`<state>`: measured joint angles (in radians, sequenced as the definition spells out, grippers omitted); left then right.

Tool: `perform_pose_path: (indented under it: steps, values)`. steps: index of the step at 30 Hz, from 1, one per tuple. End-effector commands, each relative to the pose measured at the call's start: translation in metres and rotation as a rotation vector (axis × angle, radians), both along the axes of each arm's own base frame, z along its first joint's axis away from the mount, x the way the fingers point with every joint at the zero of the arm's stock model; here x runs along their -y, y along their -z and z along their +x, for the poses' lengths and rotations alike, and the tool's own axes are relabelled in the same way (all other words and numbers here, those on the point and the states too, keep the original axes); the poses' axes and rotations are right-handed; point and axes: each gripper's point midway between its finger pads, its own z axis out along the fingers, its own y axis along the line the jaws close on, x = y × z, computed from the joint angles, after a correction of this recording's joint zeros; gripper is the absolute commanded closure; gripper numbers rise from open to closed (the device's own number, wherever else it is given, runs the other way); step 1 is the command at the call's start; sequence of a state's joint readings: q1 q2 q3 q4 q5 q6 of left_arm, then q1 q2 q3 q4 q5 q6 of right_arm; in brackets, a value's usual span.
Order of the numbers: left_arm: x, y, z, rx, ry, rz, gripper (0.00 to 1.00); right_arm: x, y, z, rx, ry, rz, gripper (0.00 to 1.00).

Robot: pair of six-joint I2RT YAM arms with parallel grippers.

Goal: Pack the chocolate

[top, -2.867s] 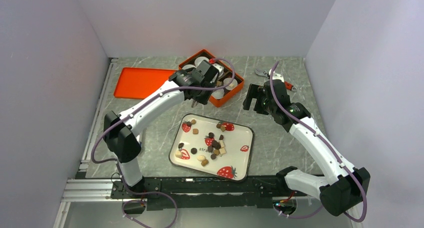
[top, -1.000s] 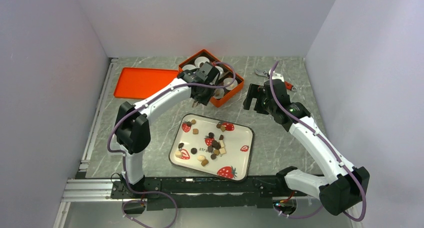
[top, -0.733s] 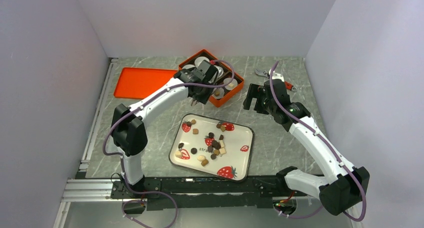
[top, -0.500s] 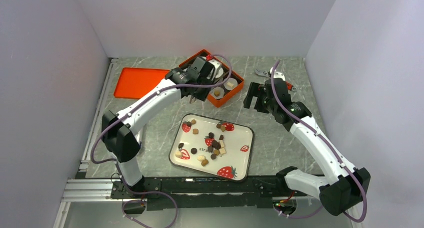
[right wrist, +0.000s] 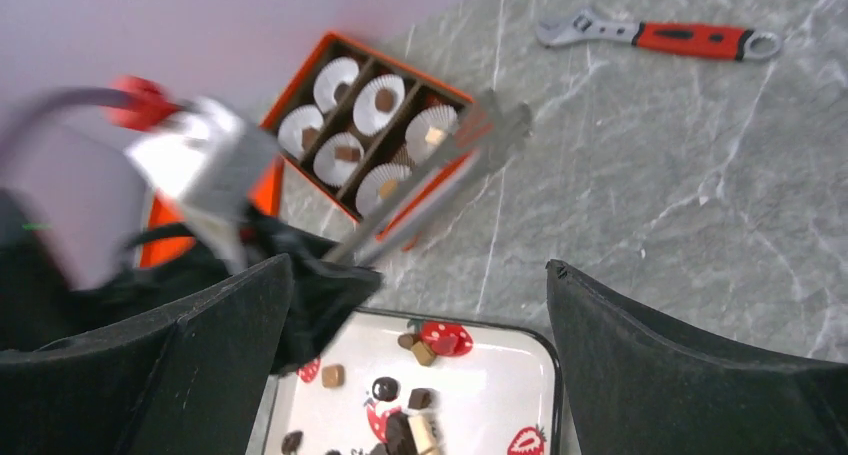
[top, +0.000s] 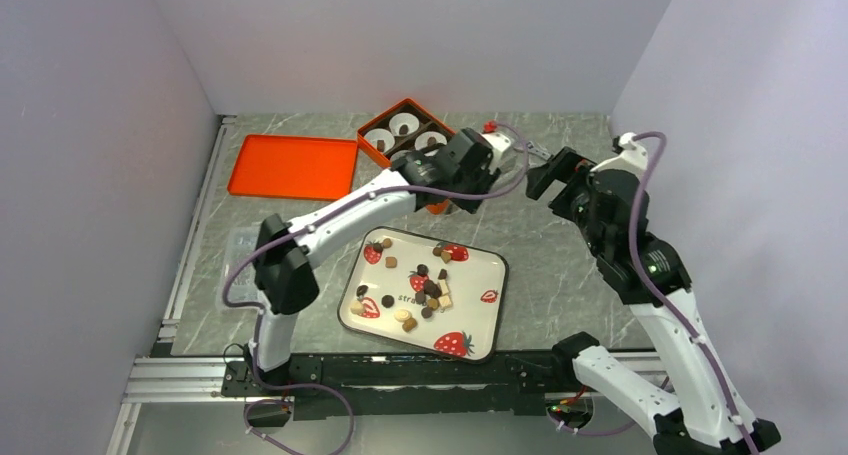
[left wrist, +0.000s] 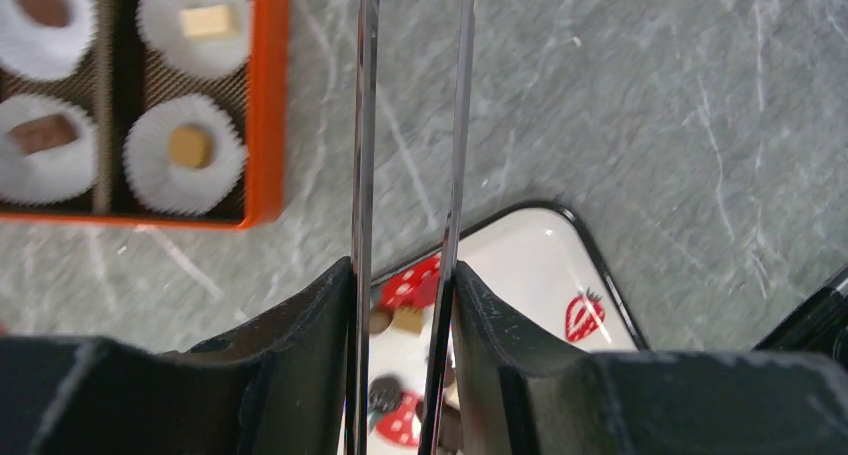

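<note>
Several chocolate pieces [top: 425, 287] lie on a white tray [top: 480, 305] printed with strawberries; they also show in the right wrist view [right wrist: 385, 387]. The orange box [top: 372, 140] holds white paper cups, some with a piece inside [left wrist: 188, 147]. My left gripper [top: 470, 170] is shut on metal tongs [left wrist: 362, 125] and hovers between box and tray; the tong tips reach past the left wrist view's top edge. The tongs [right wrist: 440, 190] look blurred in the right wrist view. My right gripper [top: 560, 175] is open and empty, raised to the right of the left gripper, and also shows in the right wrist view [right wrist: 418, 265].
An orange lid [top: 292, 165] lies flat at the back left. A red-handled wrench [right wrist: 660, 37] lies on the grey marbled table at the back right. White walls enclose the table on three sides.
My left arm has swung right, from over the orange box to its right corner, still holding the tongs. My right arm has lifted and pulled back to the right.
</note>
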<state>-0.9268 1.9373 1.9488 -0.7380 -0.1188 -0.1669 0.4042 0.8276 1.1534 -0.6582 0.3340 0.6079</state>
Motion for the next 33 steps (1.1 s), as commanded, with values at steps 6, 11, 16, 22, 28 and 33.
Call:
perform_pose_path:
  steps: [6, 11, 16, 22, 28, 33]
  values:
    - [0.084, 0.012, 0.024, 0.081, 0.108, -0.174, 0.57, 0.029, -0.031, -0.025, 0.049, 0.109, 0.020, 0.00]
    - [0.100, 0.044, 0.038, 0.127, 0.146, -0.154, 0.56, 0.027, -0.029, -0.029, 0.040, 0.093, 0.027, 0.00]
    - [0.117, 0.083, 0.048, 0.123, 0.175, -0.129, 0.56, 0.026, -0.025, -0.029, 0.019, 0.085, 0.015, 0.00]
    - [0.127, 0.115, 0.054, 0.120, 0.193, -0.128, 0.56, 0.022, -0.019, -0.027, -0.001, 0.066, 0.005, 0.00]
    - [0.127, 0.139, 0.054, 0.071, 0.208, -0.129, 0.51, 0.016, -0.012, -0.021, -0.020, 0.049, 0.011, 0.00]
    - [0.126, 0.150, 0.054, 0.056, 0.221, -0.115, 0.35, 0.013, -0.014, -0.020, -0.019, 0.042, 0.018, 0.00]
